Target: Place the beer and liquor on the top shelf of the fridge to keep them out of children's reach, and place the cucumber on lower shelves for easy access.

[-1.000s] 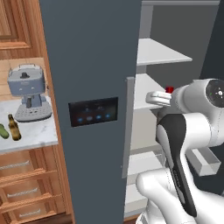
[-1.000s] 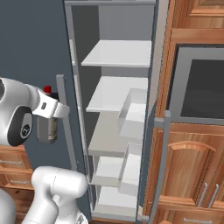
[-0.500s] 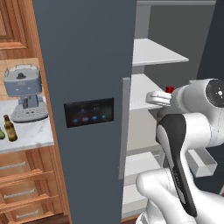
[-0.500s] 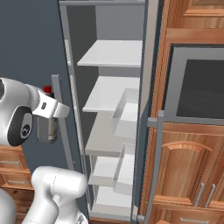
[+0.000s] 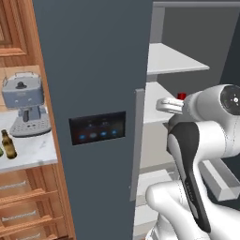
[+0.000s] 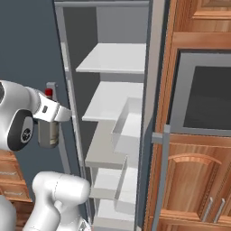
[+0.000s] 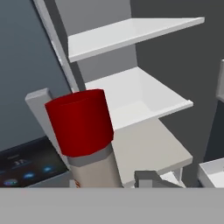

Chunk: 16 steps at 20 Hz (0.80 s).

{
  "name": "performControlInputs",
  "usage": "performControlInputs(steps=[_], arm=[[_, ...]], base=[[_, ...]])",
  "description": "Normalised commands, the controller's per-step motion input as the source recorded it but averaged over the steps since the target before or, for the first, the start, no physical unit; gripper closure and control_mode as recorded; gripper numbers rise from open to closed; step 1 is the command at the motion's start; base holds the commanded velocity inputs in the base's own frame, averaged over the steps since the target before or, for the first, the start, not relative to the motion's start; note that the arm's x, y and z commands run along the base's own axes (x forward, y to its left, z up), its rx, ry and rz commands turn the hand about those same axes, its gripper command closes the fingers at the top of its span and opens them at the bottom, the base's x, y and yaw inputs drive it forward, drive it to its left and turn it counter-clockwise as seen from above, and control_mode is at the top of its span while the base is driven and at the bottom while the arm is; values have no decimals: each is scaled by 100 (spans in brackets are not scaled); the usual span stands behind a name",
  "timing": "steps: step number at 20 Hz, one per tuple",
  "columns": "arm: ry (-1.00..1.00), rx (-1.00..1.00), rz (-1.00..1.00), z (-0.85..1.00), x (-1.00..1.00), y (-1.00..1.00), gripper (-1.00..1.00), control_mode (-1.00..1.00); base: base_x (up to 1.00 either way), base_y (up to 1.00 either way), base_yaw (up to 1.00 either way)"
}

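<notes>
Liquor (image 7: 85, 140) in tool (image 6: 48, 131) hangs outside fridge (image 6: 108, 113) opening, near handle (image 7: 41, 103).

Domestic kitchen; open grey fridge (image 5: 93, 70) with white shelves; wooden cabinets (image 6: 198, 180); built-in oven (image 6: 203, 97); coffee machine (image 5: 26, 103) on marble bench (image 5: 33, 150).

Dark grey fridge (image 5: 93, 70) with white shelves – the liquor (image 7: 85, 135) has a red cap, the beer (image 5: 8, 145) is brown.
</notes>
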Motion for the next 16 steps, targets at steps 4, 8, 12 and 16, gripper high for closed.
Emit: performControlInputs(steps=[4, 8, 12, 16], arm=[[0, 0, 0, 0, 0, 0, 100, 100], [0, 0, 0, 0, 0, 0, 100, 100], [0, 0, 0, 0, 0, 0, 100, 100], [0, 0, 0, 0, 0, 0, 100, 100]], base=[[34, -24, 0], [27, -31, 0], [26, -37, 0], [25, -32, 0]])
